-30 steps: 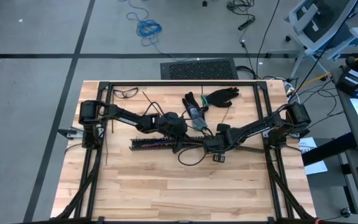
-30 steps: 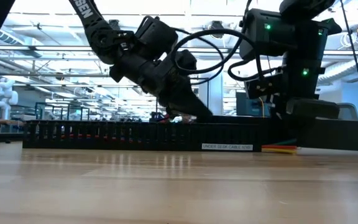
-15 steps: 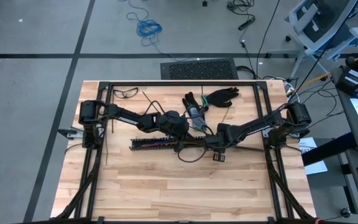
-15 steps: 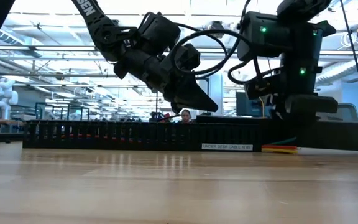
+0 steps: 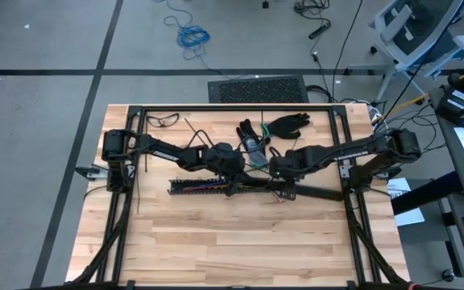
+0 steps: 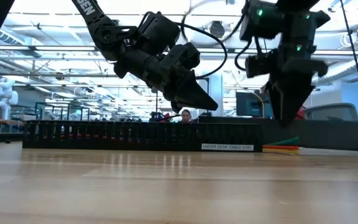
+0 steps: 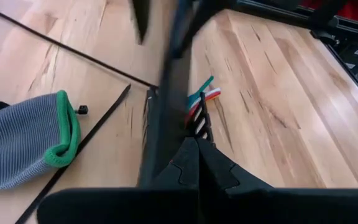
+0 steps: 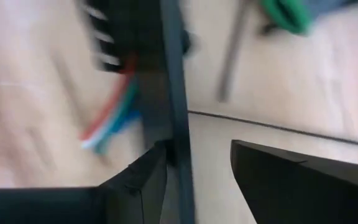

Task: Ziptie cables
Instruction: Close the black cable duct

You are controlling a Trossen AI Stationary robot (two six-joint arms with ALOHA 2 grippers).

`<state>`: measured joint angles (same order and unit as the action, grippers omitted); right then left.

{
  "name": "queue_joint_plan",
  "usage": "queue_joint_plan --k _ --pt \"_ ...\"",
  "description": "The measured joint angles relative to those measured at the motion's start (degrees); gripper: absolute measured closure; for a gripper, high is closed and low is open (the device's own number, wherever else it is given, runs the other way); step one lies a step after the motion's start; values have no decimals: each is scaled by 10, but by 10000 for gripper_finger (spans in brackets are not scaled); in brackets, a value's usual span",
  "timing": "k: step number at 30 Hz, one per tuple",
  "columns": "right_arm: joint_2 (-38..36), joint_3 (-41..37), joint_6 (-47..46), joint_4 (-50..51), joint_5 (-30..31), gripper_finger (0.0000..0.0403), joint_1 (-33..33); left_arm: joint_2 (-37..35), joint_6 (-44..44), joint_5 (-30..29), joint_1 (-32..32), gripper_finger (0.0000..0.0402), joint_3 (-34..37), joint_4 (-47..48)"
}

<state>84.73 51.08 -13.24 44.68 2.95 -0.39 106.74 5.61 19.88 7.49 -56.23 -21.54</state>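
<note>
Your right gripper [image 6: 286,118] has lifted, fingers spread, off the long black slotted rail [image 6: 135,135] holding the coloured wire bundle [image 7: 201,99], left gripper [image 6: 207,106] pressed shut above it; nothing is tied yet.

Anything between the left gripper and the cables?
Mostly the black slotted rail: the cables run inside it, only their coloured ends poking out past its end. The left gripper, jaws shut, hangs just above that rail end; nothing else visible intervenes.
</note>
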Motion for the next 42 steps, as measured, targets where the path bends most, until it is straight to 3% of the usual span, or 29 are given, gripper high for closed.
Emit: queue_joint_plan --k 7,18,22,27,32,34,39,42 --pt "12 0 22 10 45 234 -44 0 0 0 0 401 0 -2" --pt "-49 19 3 55 0 234 -53 -20 -39 -3 10 401 0 16" --pt "-63 19 -20 92 -24 234 -42 -65 -112 -46 26 401 0 46" --pt "-85 19 -57 82 -64 234 -10 -132 -250 -144 41 401 0 64" --pt "-87 5 37 10 47 233 48 -189 -363 -239 48 401 0 54" --pt "-78 -2 8 -15 94 233 50 -204 -365 -256 53 401 0 56" --pt "-39 -5 -126 -16 89 233 17 -230 -361 -264 64 401 0 64" --pt "-31 -4 -108 -65 110 219 16 -237 -361 -264 67 401 0 61"
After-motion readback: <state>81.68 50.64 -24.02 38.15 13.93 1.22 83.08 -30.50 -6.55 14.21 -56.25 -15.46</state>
